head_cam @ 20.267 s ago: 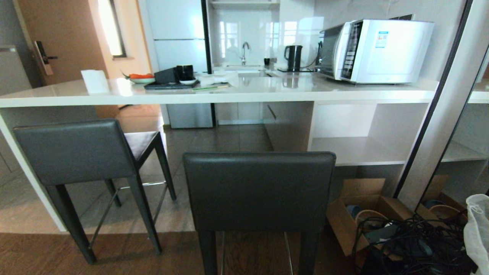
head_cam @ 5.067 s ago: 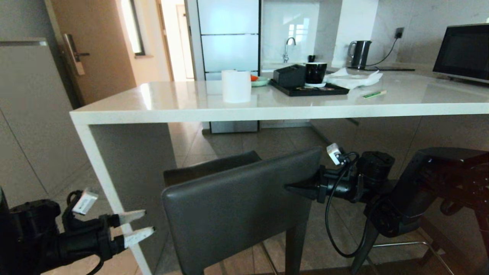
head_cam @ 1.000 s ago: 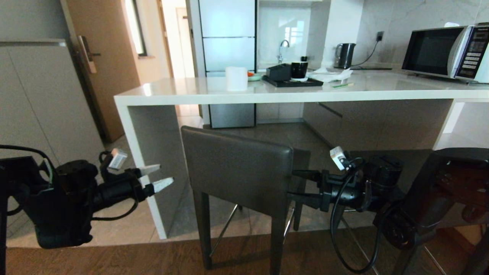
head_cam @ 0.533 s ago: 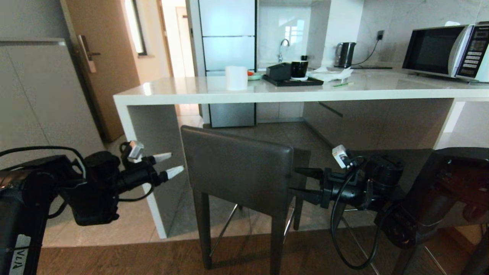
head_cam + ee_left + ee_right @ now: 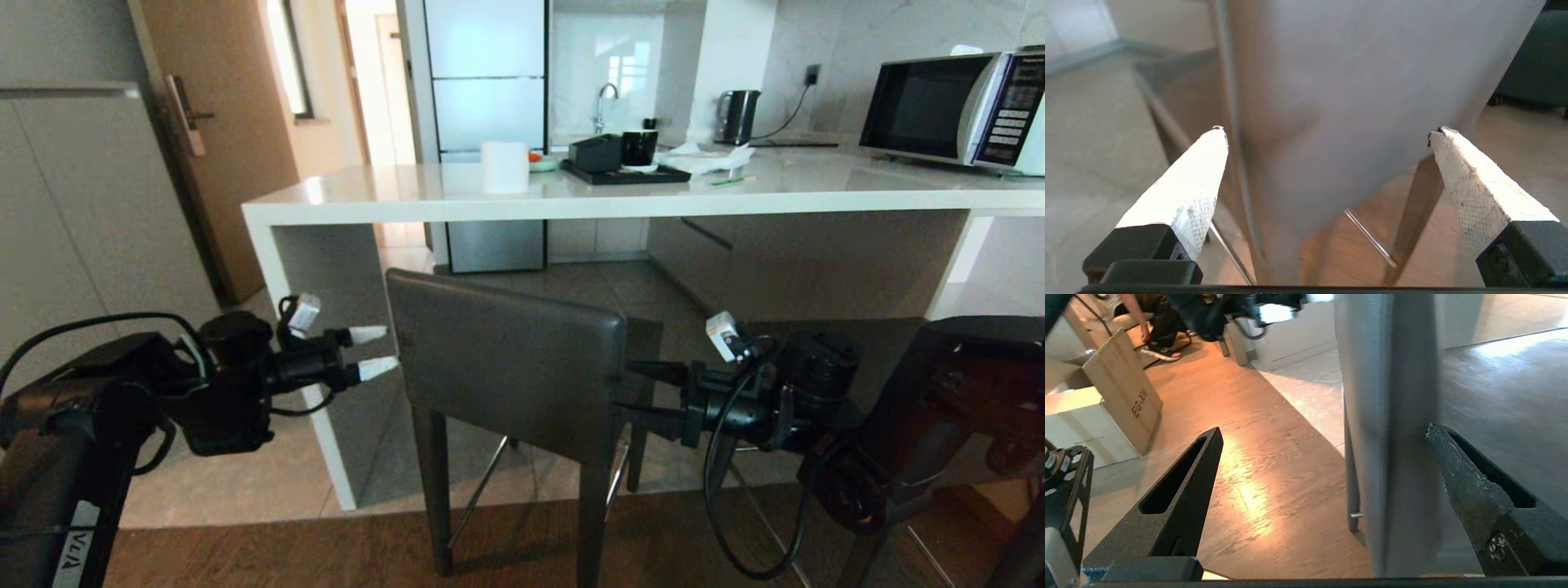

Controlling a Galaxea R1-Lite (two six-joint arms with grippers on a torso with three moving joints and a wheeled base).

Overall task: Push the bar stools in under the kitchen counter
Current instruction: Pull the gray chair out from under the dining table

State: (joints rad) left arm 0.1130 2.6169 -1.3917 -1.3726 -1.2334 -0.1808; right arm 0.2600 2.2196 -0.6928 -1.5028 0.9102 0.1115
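One dark grey leather-backed bar stool [image 5: 510,367] stands before glossy white stone kitchen counter [image 5: 620,200], seat partly under slab. Left gripper [image 5: 377,351], white fingers apart, just beside backrest's left edge; closer and higher than a second ago. Right gripper [image 5: 641,392], black fingers apart, straddles backrest's right edge, unchanged.

the bar stool [image 5: 510,367] backrest at centre frame looks like matt grey leather; its footrest bar [image 5: 482,488] is shiny metal. the kitchen counter [image 5: 392,200] above is glossy white stone. lower frame, the wood floor [image 5: 326,551] shows grain; tiles [image 5: 220,482] look smooth.
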